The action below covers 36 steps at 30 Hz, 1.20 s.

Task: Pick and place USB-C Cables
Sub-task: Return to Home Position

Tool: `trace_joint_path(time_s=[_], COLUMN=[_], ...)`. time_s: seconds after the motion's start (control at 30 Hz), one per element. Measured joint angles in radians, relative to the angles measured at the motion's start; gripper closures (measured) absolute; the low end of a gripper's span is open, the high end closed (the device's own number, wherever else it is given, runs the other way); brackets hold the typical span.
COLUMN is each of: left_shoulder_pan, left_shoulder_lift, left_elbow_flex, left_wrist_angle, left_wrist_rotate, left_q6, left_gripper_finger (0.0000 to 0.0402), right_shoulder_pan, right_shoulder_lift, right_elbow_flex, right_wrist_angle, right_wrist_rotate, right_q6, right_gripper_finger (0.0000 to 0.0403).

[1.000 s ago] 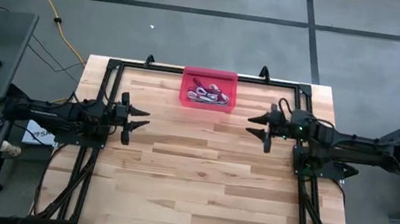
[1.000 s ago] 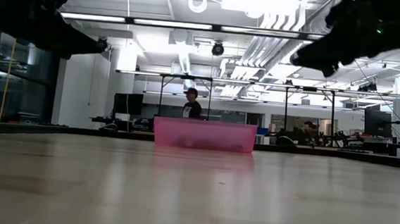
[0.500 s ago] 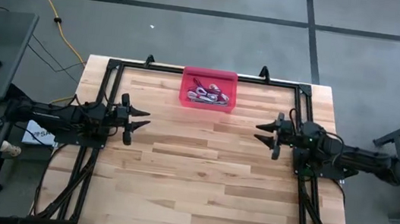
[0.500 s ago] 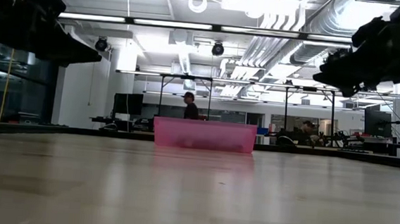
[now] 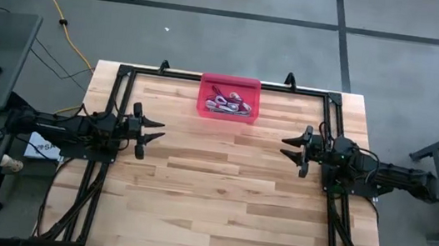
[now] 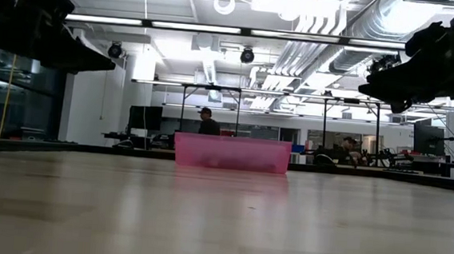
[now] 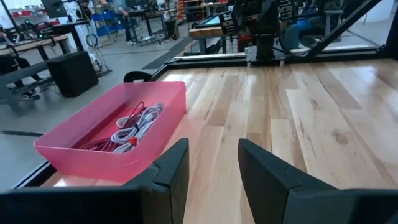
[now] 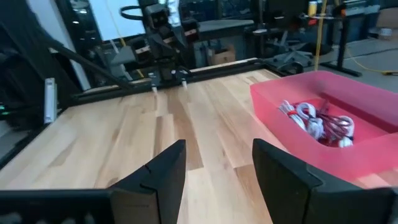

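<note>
The USB-C Cables [image 5: 227,103] lie heaped inside the pink bin [image 5: 231,79], which sits at the upper centre of the high view, near the far edge of the bench [image 5: 218,198]. The wrist views show silver-white coils and a dark red one tangled together on the bin floor, none draped over its wall. No cable shows loose on the bare wood, so the sorting looks finished and only the retreat is left.

The left claw [image 5: 160,130] hovers at middle left of the frame and the right claw [image 5: 284,146] at middle right, tips facing each other and well apart. Both have their fingers spread moderately wide and hold nothing.

Little can go wrong from here, I judge. The main risk is an arm folding down onto the black frame [image 5: 179,74] around the bench if its path runs low. The bin also looks light, so a stray sweep towards the top of the frame could nudge it over the edge and spill the coils.
</note>
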<state>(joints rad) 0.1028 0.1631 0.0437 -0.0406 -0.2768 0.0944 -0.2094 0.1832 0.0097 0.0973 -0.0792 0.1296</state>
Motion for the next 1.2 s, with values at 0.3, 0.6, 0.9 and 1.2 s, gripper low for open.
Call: trace_joint_path(time_s=[0.3,0.6,0.9,1.2], left_shoulder_pan=[0.000,0.000,0.000,0.000], left_shoulder_lift=[0.000,0.000,0.000,0.000], left_elbow_flex=[0.001,0.001,0.001,0.001], left_wrist_angle=[0.000,0.000,0.000,0.000], left_wrist_rotate=[0.000,0.000,0.001,0.001], left_q6=[-0.007,-0.012,-0.012,-0.012], left_gripper_finger=[0.0284,0.0284,0.0284,0.0284], right_shoulder_pan=[0.014,0.014,0.014,0.014], right_shoulder_lift=[0.000,0.000,0.000,0.000], right_elbow_flex=[0.000,0.000,-0.001,-0.001], right_wrist_angle=[-0.003,-0.004,-0.004,-0.004], right_wrist_rotate=[0.110,0.116,0.116,0.116], right_q6=[-0.007,-0.007,-0.007,-0.007], right_gripper_finger=[0.0226,0.0226,0.0226,0.0226])
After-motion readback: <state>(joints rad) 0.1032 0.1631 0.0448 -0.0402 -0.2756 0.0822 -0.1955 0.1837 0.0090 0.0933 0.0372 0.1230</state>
